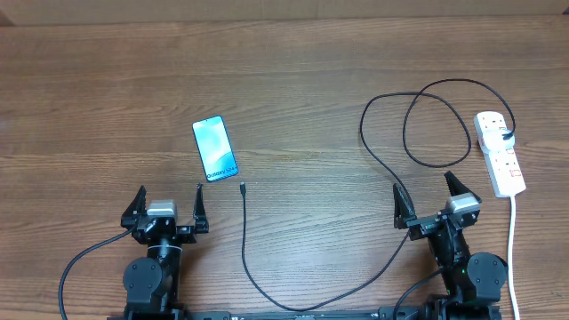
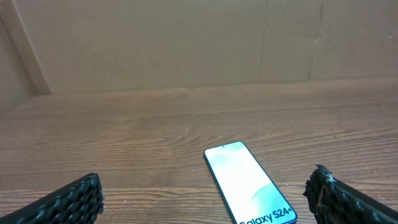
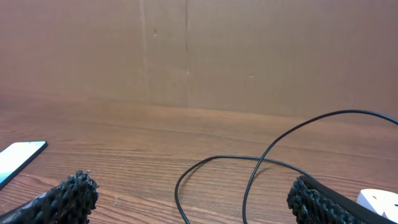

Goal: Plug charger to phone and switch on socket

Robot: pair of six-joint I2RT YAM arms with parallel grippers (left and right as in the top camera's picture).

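The phone lies flat on the wooden table, screen up, ahead of my left gripper; it also shows in the left wrist view and at the left edge of the right wrist view. The charger cable loops across the right side, its plug in the white socket strip and its connector tip just below the phone. Its loops show in the right wrist view. My left gripper is open and empty. My right gripper is open and empty, near the cable loop.
The strip's thick white cord runs down the right edge beside my right arm. A corner of the strip shows in the right wrist view. A brown cardboard wall stands behind the table.
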